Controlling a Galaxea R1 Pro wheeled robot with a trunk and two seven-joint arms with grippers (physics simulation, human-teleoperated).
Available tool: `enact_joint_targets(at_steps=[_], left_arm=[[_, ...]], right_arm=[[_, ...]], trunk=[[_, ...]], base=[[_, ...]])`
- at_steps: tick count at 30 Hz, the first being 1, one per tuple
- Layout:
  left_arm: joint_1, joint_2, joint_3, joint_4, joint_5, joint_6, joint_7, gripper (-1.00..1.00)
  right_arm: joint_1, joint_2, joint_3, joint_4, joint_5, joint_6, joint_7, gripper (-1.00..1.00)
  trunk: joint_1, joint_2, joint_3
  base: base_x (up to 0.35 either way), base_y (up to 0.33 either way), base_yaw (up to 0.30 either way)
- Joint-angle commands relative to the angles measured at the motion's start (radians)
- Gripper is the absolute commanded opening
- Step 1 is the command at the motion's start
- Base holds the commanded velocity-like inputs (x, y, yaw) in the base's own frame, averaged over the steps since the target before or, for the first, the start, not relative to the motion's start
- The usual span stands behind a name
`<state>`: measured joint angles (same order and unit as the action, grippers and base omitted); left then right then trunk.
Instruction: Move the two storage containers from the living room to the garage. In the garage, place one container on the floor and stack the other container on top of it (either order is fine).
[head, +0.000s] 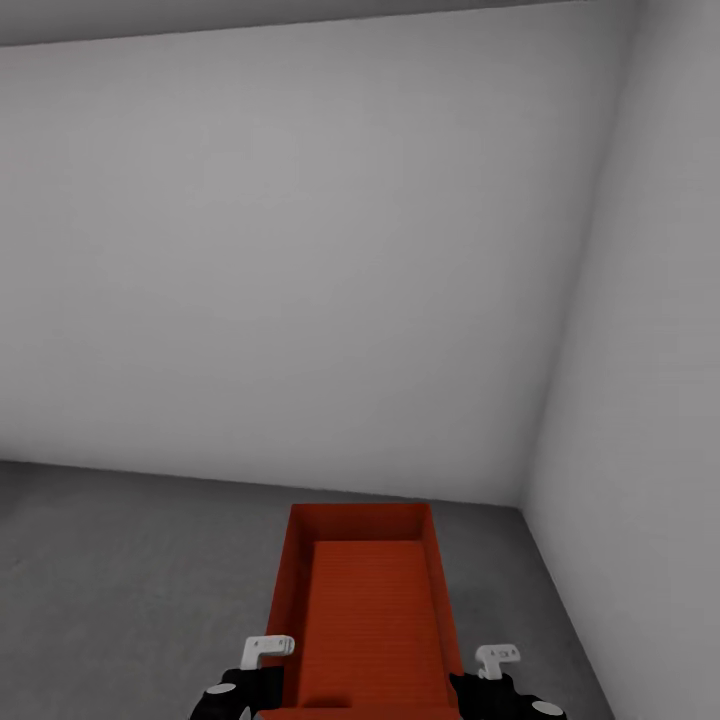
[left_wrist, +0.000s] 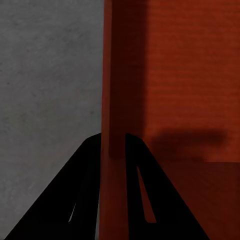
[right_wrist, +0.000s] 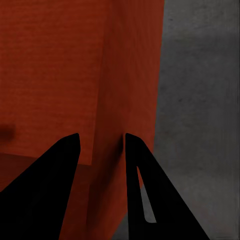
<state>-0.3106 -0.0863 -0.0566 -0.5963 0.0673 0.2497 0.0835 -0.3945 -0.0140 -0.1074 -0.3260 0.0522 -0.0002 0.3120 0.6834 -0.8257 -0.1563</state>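
Note:
One orange-red storage container (head: 368, 610) sits open-topped and empty at the bottom of the head view, between my two arms. My left gripper (head: 270, 690) is shut on its left wall; in the left wrist view the gripper (left_wrist: 113, 145) has one black finger on each side of that wall of the container (left_wrist: 175, 75). At the opposite wall my right gripper (head: 460, 692) is partly open, and the right wrist view shows both fingers of this gripper (right_wrist: 101, 142) on the inner side of the container's (right_wrist: 60, 75) wall. The dark grey concrete floor (head: 130, 560) of the garage lies under it.
Two plain pale grey walls (head: 300, 250) meet in a corner (head: 525, 500) just beyond the container's far right. Bare concrete floor (left_wrist: 45, 75) stretches to the left, and a narrower strip of floor (right_wrist: 200, 100) runs between the container and the right wall.

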Motion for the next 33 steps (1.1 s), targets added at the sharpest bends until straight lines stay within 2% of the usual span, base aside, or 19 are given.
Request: enact_joint_targets(at_steps=[1,18,24,33], left_arm=[[-0.001,-0.024,0.0,-0.036,-0.001,0.006,0.009,-1.0],[-0.001,-0.023,0.001,-0.036,0.0,0.007,0.009,-1.0],[-0.001,-0.023,0.001,-0.036,0.0,0.006,0.009,-1.0],[-0.001,-0.023,0.001,-0.036,0.0,0.007,0.009,-1.0]], right_arm=[[0.0,0.006,0.032,0.002,0.009,0.0,0.009,-1.0],[0.0,0.006,0.032,0.002,0.009,0.0,0.009,-1.0],[0.0,0.006,0.034,0.002,0.009,0.0,0.009,-1.0],[0.0,0.006,0.035,0.002,0.009,0.0,0.009,-1.0]], trunk=[[0.0,-0.001,-0.002],[0.0,-0.001,-0.002],[0.0,-0.001,-0.002],[0.0,-0.001,-0.002]], base=[[0.178,0.0,-0.274],[0.309,0.0,-0.254],[0.283,0.0,-0.009],[0.028,0.0,0.169]])
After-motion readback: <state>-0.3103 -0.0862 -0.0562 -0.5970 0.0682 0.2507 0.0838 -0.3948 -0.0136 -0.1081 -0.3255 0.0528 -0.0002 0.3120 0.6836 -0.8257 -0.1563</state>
